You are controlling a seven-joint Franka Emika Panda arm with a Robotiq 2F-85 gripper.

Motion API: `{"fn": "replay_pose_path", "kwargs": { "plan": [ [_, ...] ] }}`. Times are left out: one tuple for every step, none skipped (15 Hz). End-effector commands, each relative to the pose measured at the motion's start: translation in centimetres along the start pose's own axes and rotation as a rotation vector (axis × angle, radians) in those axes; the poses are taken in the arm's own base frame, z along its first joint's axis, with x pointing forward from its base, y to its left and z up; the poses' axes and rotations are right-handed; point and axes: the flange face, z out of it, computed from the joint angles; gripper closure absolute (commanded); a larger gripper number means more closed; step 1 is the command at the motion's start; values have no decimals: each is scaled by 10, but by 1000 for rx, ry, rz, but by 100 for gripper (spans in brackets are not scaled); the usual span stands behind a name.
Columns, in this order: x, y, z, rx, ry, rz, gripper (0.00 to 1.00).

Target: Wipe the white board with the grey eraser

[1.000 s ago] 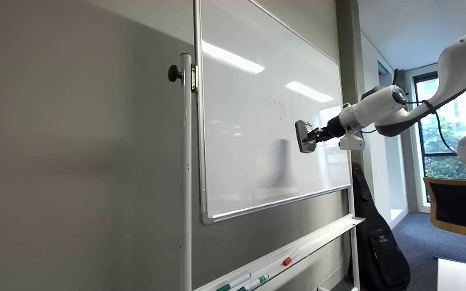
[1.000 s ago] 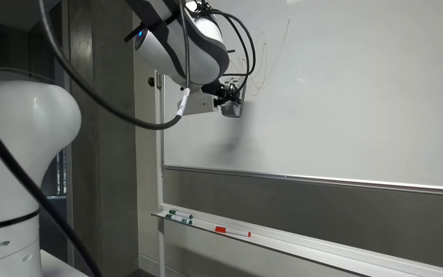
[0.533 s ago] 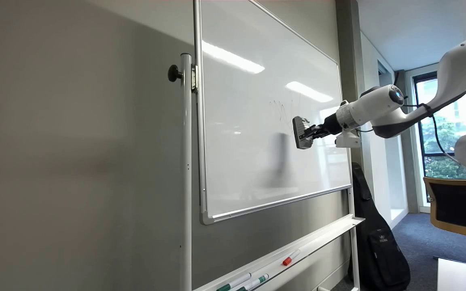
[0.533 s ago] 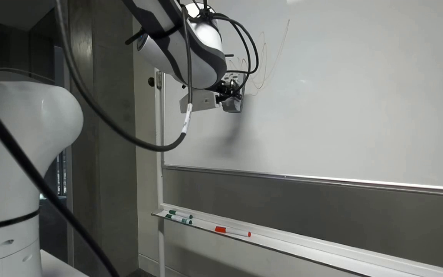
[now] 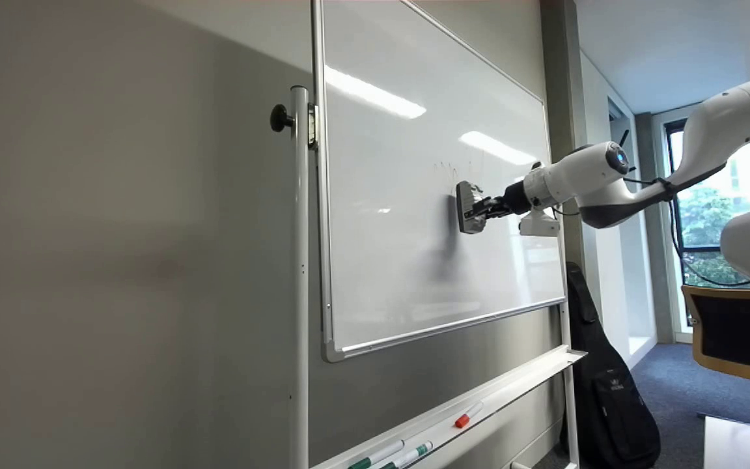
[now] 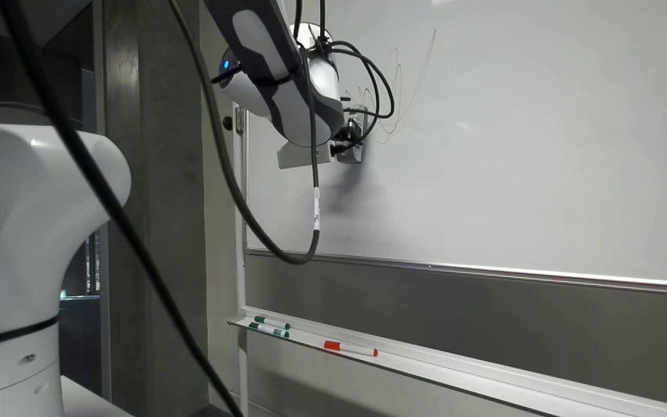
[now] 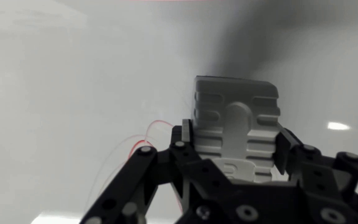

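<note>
Both exterior views: saw open room on the white board (image 6: 542, 174) below the grey eraser (image 7: 238, 90), out to the silver frame (image 5: 324, 208). Noted the eraser as ribbed, close to the board; could not tell whether touching. Found the gripper (image 7: 236, 137) clamped across the eraser, spread only to that width. Counted one board, one eraser, three markers (image 6: 352, 348)

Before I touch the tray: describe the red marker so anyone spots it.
Find the white board; the tray runs below it. On the tray lies the red marker, white-barrelled, set apart from the two green markers, which lie side by side; only this one is red-capped.
</note>
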Motion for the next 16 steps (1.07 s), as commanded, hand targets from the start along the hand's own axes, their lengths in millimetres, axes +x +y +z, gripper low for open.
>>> {"fn": "replay_pose_path", "kwargs": {
  "plan": [
    [15,-6,19,18,46,-30,62],
    [18,-9,23,26,52,-34,62],
    [21,-13,27,36,59,-43,62],
    [24,-17,31,43,63,-51,62],
    [26,-22,34,51,68,-59,62],
    [27,-26,37,58,71,-65,62],
    [28,-30,38,64,75,-72,62],
    [28,-31,40,69,76,-78,62],
    [29,-32,41,68,77,-84,62],
    [28,-30,43,65,80,-91,62],
    [29,-27,44,62,79,-93,62],
    [28,-24,46,57,80,-98,62],
    [30,-19,47,51,82,-98,62],
    [31,-12,48,43,86,-98,62],
    [32,-7,49,39,86,-98,62],
    [33,1,49,30,90,-96,62]
  ]
}}
